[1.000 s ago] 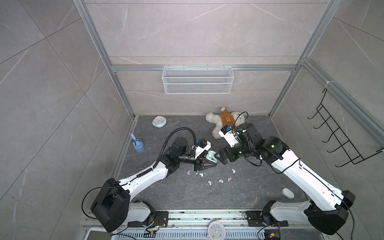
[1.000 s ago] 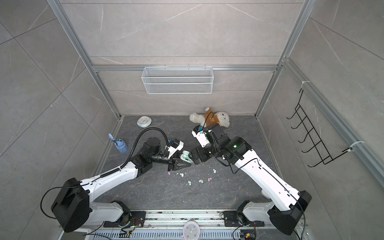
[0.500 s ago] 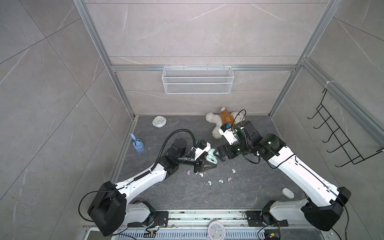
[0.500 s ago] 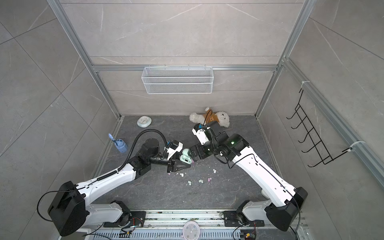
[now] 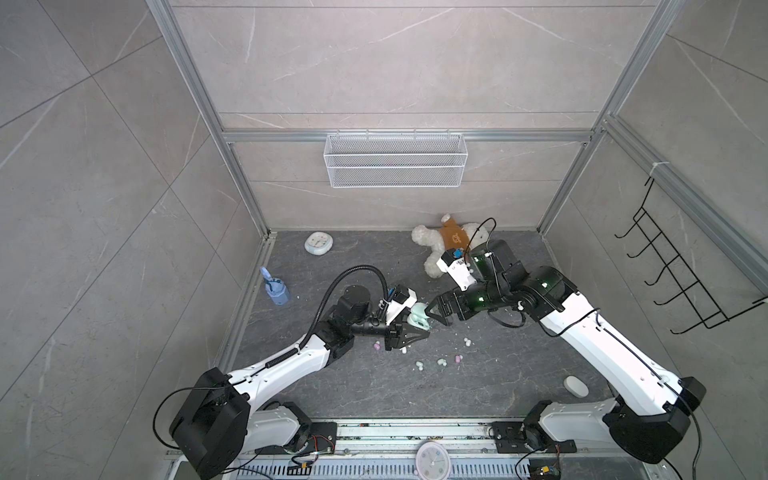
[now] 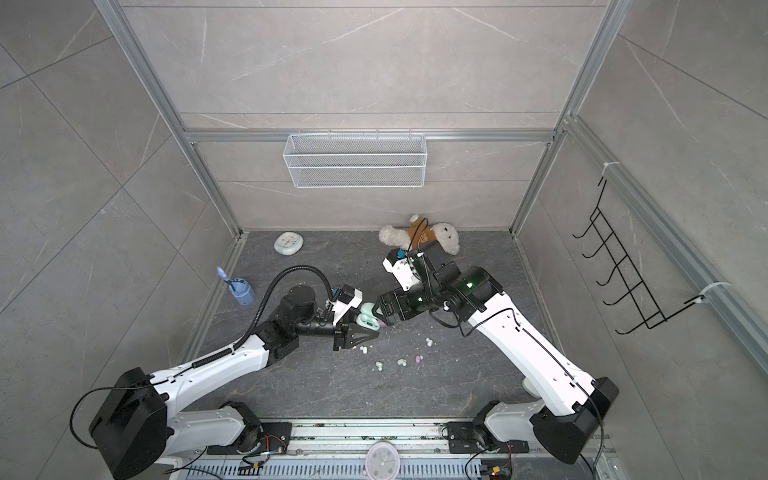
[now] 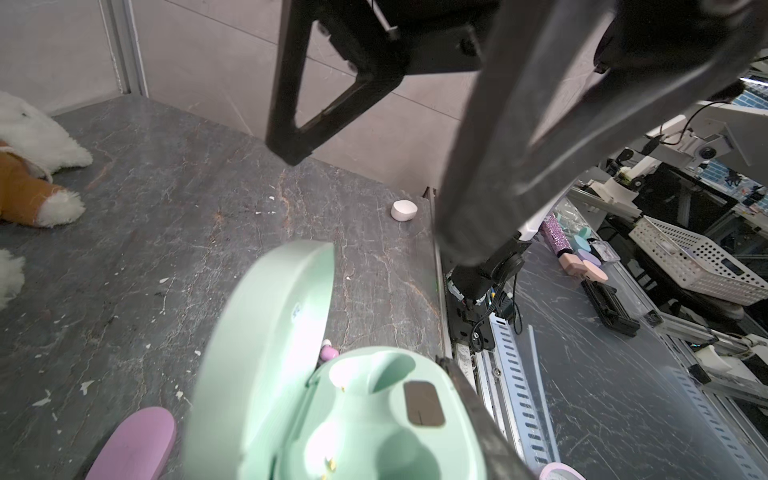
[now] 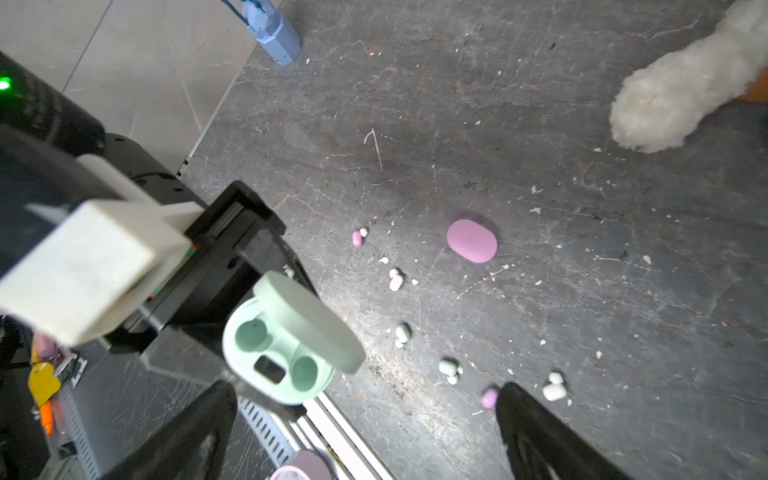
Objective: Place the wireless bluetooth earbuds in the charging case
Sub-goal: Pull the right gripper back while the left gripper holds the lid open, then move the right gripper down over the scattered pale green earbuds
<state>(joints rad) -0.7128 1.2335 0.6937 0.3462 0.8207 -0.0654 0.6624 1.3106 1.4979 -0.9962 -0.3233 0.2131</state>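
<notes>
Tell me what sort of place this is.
Most likely a robotics lab test cell, not a real room: stone-look wall panels held in aluminium framing, two robot arms mounted on a rail, and, in the left wrist view, cluttered workbenches with a white crate just outside.

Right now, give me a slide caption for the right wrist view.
Open mint case in the left gripper, both wells empty; earbuds lie loose nearby.
</notes>
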